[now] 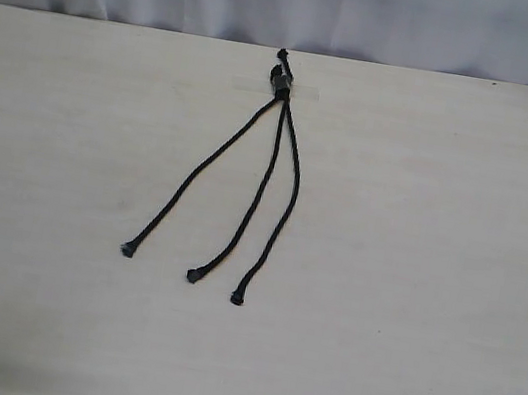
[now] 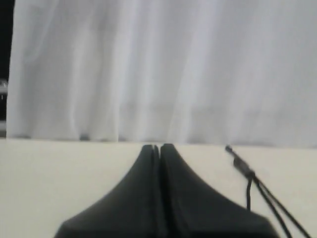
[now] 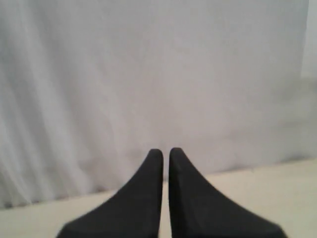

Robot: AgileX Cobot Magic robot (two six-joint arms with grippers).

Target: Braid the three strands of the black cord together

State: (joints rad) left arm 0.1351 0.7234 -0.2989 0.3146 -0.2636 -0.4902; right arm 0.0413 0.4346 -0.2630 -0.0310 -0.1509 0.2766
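Observation:
The black cord lies flat on the pale table, its knotted end (image 1: 281,83) at the far edge with a short stub. From the knot the three strands fan toward the near side: the left strand (image 1: 197,174), the middle strand (image 1: 250,205) and the right strand (image 1: 287,206), each ending in a small knobbed tip. They lie apart and uncrossed. Neither gripper shows in the exterior view. My left gripper (image 2: 159,147) is shut and empty, with the knot (image 2: 242,166) off to its side. My right gripper (image 3: 165,151) is shut with a hairline gap and holds nothing; no cord shows in its view.
A white curtain (image 1: 297,0) hangs right behind the table's far edge (image 1: 121,24). A faint strip of clear tape (image 1: 305,91) seems to cross the knot. Bare tabletop (image 1: 432,286) spreads on all sides of the cord.

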